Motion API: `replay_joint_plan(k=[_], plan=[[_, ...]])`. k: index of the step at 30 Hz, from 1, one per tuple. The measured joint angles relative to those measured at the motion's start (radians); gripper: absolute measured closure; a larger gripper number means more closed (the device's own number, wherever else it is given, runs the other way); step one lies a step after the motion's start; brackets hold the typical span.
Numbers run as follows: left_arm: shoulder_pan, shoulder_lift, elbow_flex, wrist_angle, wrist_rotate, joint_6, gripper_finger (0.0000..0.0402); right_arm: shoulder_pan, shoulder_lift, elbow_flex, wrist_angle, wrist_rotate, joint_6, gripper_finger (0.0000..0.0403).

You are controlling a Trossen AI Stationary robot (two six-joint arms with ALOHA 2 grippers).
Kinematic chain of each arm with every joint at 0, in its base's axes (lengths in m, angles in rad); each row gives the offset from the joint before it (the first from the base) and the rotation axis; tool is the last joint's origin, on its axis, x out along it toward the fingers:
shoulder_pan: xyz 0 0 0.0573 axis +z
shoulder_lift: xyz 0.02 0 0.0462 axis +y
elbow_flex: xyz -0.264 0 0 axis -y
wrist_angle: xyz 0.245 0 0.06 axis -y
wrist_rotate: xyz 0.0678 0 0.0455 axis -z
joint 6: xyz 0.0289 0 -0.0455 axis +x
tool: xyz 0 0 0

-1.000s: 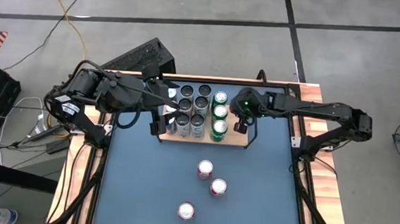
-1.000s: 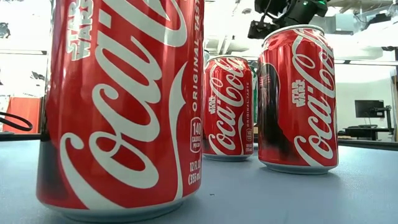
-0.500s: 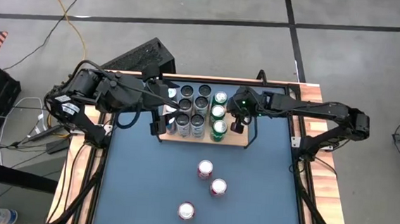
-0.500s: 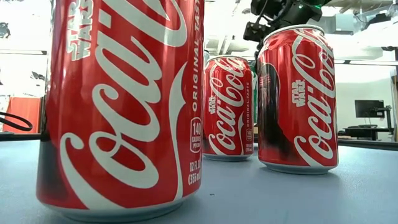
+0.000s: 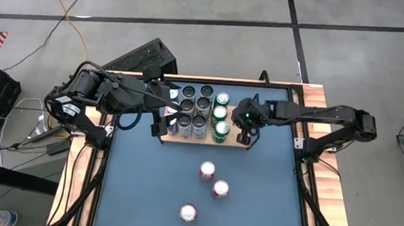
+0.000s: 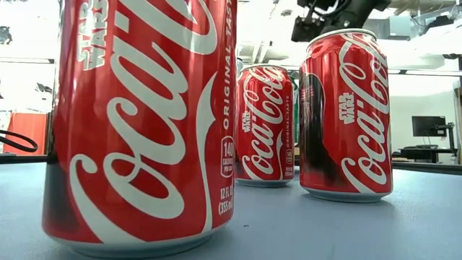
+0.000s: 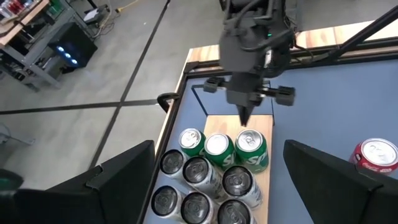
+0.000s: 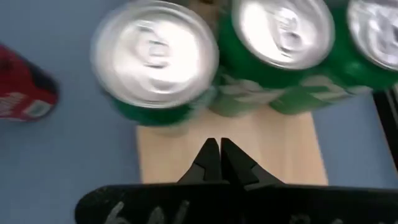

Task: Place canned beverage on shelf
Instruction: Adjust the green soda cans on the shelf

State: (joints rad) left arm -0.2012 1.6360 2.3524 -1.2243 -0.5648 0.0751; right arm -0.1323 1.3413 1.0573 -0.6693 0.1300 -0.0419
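The shelf (image 5: 237,140), a light-wood board with a black wire frame (image 7: 200,99), lies at the table's far middle. On it stand several silver cans (image 5: 194,112) and three green cans (image 5: 221,114). Three red cans (image 5: 207,171) (image 5: 220,189) (image 5: 188,212) stand on the blue tabletop nearer the front, and they fill the low view (image 6: 144,123). My right gripper (image 8: 219,152) is shut and hangs over the bare wood (image 8: 261,158) beside the green cans (image 8: 155,59), also shown in the left wrist view (image 7: 244,118). My left gripper (image 7: 219,149) stays open above the shelf's left end (image 5: 160,113).
A black ribbed object (image 5: 143,56) lies on the floor past the table's far left corner, and cables run over the floor there. Bare blue tabletop (image 5: 140,187) lies left and right (image 5: 267,196) of the red cans. The frame's upright rail (image 5: 263,77) stands at the shelf's far right.
My right gripper, still shut, has swung toward the table's near edge along the right side of the green cans and has tipped a little. The middle green can has shifted slightly left; the other cans and the shelf have stayed where they were.
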Motion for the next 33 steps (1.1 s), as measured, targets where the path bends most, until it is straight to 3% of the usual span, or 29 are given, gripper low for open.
replay_joint_plan(k=[5, 21, 33], plan=[[0.000, 0.000, 0.000, 0.000, 0.000, 0.011, 0.0058, 0.066, 0.023, 0.001, 0.012, 0.054, 0.039, 0.0403], [0.000, 0.000, 0.000, 0.000, 0.000, 0.022, 0.0058, 0.055, 0.022, 0.001, 0.092, 0.057, 0.064, 0.0403], [0.000, 0.000, 0.000, -0.029, 0.000, 0.021, 0.0058, 0.120, 0.021, 0.001, 0.010, 0.104, 0.124, 0.0403]])
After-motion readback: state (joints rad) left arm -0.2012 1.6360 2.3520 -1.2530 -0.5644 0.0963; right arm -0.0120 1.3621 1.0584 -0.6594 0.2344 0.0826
